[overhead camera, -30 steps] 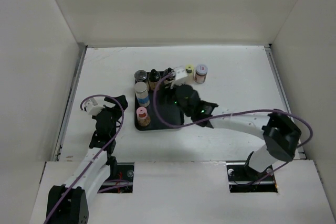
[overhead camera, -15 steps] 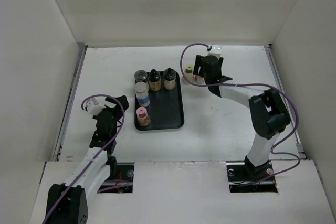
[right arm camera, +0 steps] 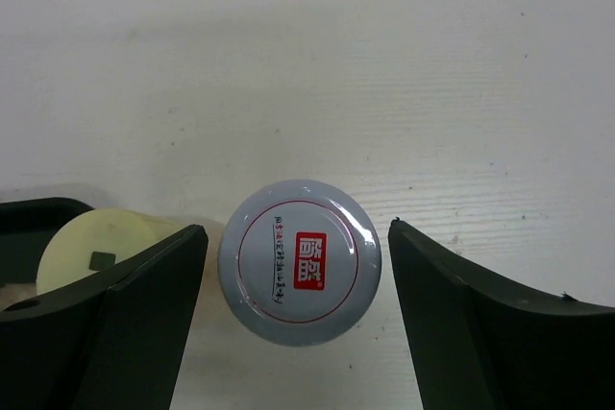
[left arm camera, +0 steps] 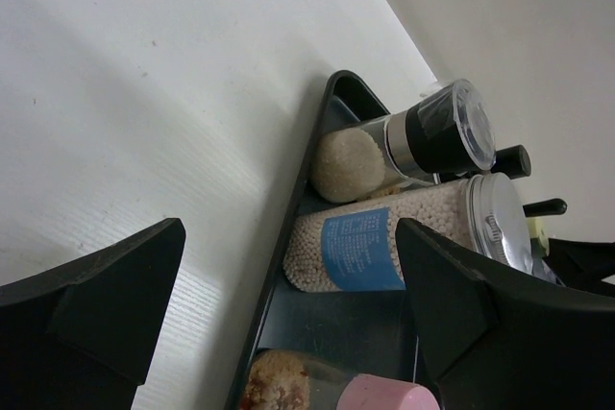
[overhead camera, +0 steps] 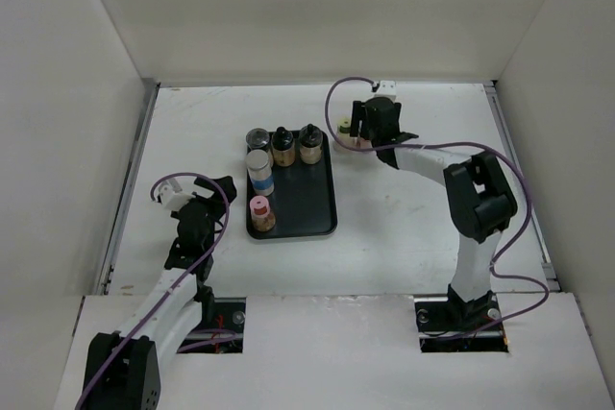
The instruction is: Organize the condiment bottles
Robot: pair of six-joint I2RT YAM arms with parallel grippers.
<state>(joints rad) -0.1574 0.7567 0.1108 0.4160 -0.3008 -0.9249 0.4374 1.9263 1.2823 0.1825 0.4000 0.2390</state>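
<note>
A black tray (overhead camera: 303, 208) holds several spice jars: a clear-topped grinder (overhead camera: 257, 138), two dark-capped jars (overhead camera: 281, 144) (overhead camera: 309, 143), a silver-capped blue-labelled jar (overhead camera: 259, 171) and a pink-capped jar (overhead camera: 260, 211). A yellow-capped jar (overhead camera: 345, 128) stands on the table right of the tray. My right gripper (overhead camera: 365, 134) is open, jaws either side of a grey-lidded jar (right arm camera: 299, 263) with a red mark, not touching it; the yellow cap (right arm camera: 94, 247) is beside it. My left gripper (overhead camera: 207, 195) is open and empty left of the tray, facing the blue-labelled jar (left arm camera: 370, 242).
White walls enclose the table on three sides. The front of the tray's right half (overhead camera: 312, 184) holds no jars. In the left wrist view the tray rim (left arm camera: 288, 256), the grinder (left arm camera: 404, 146) and the pink cap (left arm camera: 384, 397) show between my fingers.
My right arm swung from over the tray to the back right, then settled with its open jaws around the grey-lidded jar. The left arm has not moved.
</note>
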